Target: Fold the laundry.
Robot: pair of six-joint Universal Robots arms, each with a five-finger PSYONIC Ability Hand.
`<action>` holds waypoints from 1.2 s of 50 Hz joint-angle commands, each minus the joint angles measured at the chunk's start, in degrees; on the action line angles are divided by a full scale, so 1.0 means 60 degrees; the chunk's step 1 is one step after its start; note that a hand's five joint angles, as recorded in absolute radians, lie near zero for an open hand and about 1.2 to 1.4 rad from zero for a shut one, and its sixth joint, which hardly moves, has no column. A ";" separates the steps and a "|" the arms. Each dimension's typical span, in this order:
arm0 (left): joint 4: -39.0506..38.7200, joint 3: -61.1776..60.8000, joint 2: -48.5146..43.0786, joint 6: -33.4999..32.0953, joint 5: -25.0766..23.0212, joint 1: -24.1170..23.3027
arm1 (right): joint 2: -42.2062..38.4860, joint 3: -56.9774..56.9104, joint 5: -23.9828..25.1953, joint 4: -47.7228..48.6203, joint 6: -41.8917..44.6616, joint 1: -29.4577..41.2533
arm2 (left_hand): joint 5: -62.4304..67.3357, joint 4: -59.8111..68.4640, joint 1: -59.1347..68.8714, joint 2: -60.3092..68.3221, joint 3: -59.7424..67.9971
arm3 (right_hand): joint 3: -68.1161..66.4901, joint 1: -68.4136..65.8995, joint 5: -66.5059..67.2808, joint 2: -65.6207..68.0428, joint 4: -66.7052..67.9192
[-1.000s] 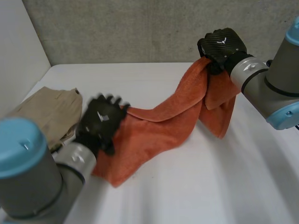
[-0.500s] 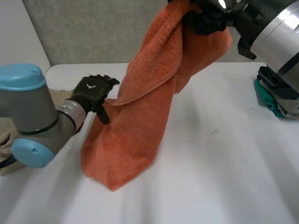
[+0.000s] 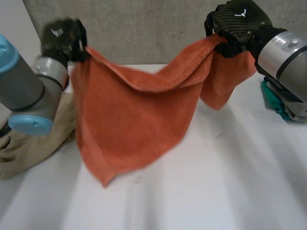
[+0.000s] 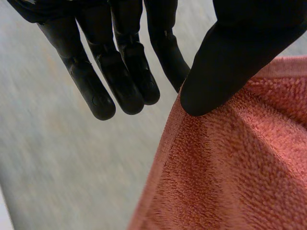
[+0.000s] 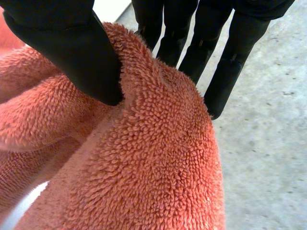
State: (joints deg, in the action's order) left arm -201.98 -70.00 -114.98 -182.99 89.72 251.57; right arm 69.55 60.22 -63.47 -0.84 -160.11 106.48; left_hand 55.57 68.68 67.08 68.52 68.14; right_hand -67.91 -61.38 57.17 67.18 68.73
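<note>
My left hand (image 3: 62, 40), upper left of the frame, pinches a top corner of the orange towel (image 3: 129, 120). Its thumb (image 4: 225, 57) presses the edge against one finger, the others straight alongside. My right hand (image 3: 237, 24), upper right, clamps its thumb (image 5: 72, 52) over a bunched end. The towel hangs between them, sagging mid-frame above the white table (image 3: 216, 191). A beige garment (image 3: 33, 143) lies at the left edge, a teal and grey pile (image 3: 283, 103) at the right.

The left hand (image 3: 62, 38) at the towel's (image 3: 129, 120) corner was blurred. Beside the towel, a beige garment (image 3: 33, 146) lay partly behind the left arm (image 3: 24, 96).
</note>
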 commanded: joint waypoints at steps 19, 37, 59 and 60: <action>-0.2020 -0.6144 0.3270 -0.1640 0.0604 -0.1116 | -0.1716 0.0803 0.0194 0.0334 0.0608 -0.0535 | 0.2406 0.1886 0.2154 0.1913 0.1977 | -0.2015 -0.3104 0.2138 0.2136 0.1878; -0.0335 -0.5618 0.0573 -0.2490 0.1146 -0.1205 | -0.4048 -0.0341 -0.1374 -0.2762 0.2269 -0.0755 | 0.0850 0.0330 0.0598 0.0357 0.0422 | 0.5777 0.4688 -0.5654 -0.5655 -0.5913; 0.3325 -0.6248 0.2493 -0.0820 -0.0786 0.0655 | -0.0561 0.2531 -0.1286 -0.3506 0.1343 -0.1560 | -0.8609 -0.9129 -0.8861 -0.9101 -0.9037 | 0.8115 0.7026 -0.7991 -0.7993 -0.8251; 0.3457 -0.6234 0.2493 -0.0762 -0.0874 0.0699 | -0.0532 0.2560 -0.1257 -0.3653 0.1445 -0.1662 | -0.8609 -0.9129 -0.8861 -0.9101 -0.9037 | 0.7749 0.6660 -0.7626 -0.7628 -0.7885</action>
State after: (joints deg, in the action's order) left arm -189.15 -107.46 -100.02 -189.13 87.00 252.85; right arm 65.09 75.07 -71.46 -14.96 -153.78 99.56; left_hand 4.23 14.63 15.12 14.99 14.93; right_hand -13.36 -13.93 3.89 13.31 13.40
